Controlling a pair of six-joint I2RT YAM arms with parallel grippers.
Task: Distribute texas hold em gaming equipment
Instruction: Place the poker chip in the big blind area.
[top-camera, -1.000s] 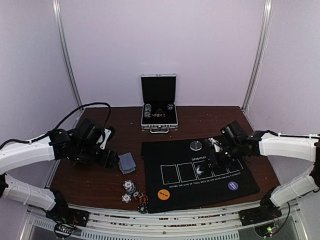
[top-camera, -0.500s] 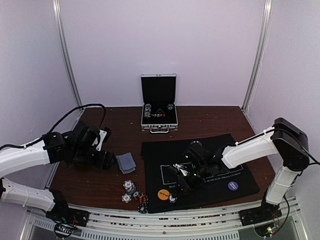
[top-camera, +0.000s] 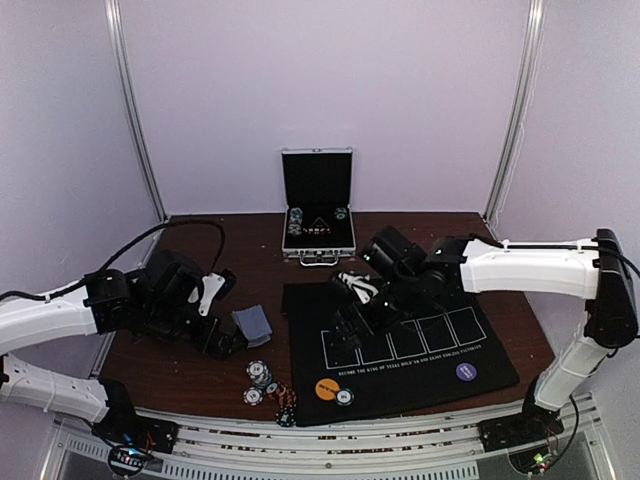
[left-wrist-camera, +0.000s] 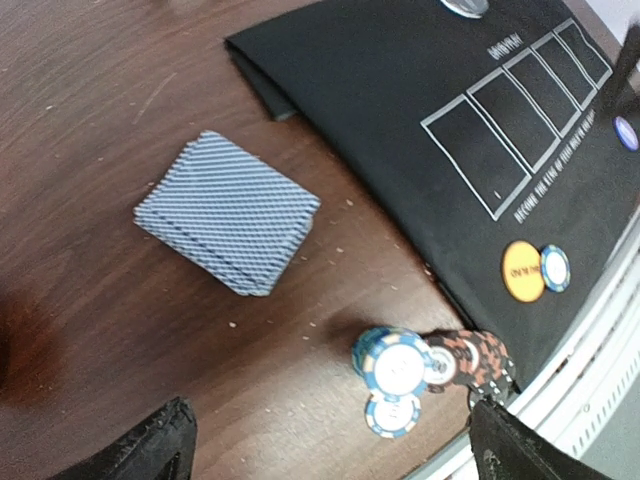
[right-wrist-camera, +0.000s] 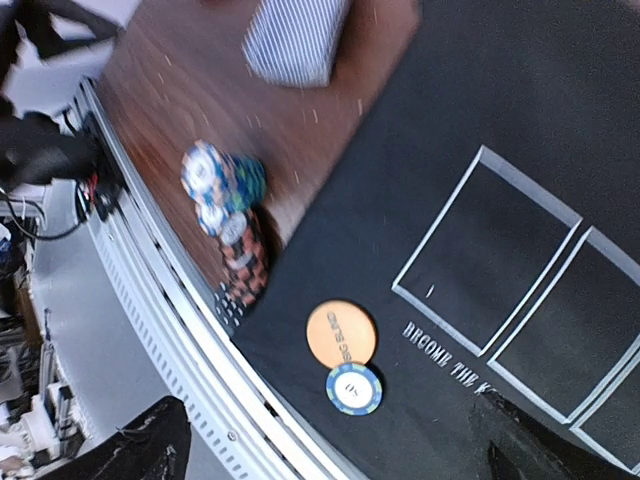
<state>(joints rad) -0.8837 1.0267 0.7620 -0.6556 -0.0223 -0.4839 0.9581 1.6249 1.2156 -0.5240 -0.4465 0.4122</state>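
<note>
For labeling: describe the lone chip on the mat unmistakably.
Find the black mat, then the orange disc near its front-left corner. The blue-edged chip lies just right of that disc, alone on the mat; the other chips are piled on the table.

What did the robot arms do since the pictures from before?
The right gripper reached to the near edge of the mat, left a blue-edged chip beside the orange button, opened, and pulled back toward the far side. The left gripper hardly moved, open by the cards. The cards, chip pile and purple button stayed put.
</note>
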